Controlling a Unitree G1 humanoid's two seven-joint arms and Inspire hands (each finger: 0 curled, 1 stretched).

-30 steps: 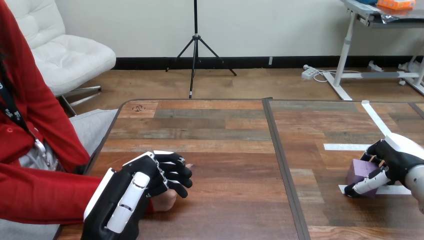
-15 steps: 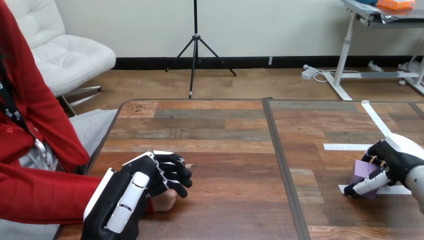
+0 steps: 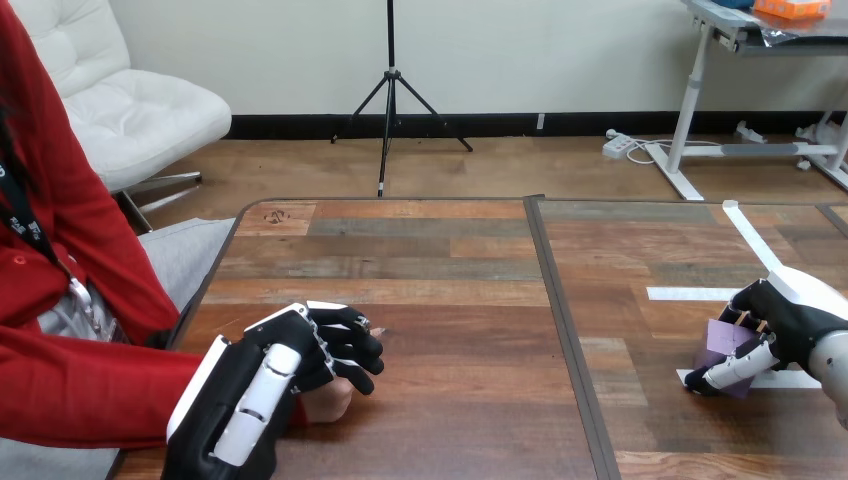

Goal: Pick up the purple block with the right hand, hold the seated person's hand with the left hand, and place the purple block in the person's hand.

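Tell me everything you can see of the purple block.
The purple block is a small, pale purple cube with plain matte faces; its material is unclear. It is at the right side of the table, tilted rather than square to the surface, over the end of a white tape strip. The right hand is curled round it, fingers behind and thumb across its lower front. Whether it has left the table I cannot tell.

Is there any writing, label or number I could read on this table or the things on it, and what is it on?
No text here can be read.
Dark scribble at the far left corner of the wooden table: too small to read, perhaps no writing at all.
Purple block, in the fingers of the right hand: no print shows.
White tape strips on the table: blank.
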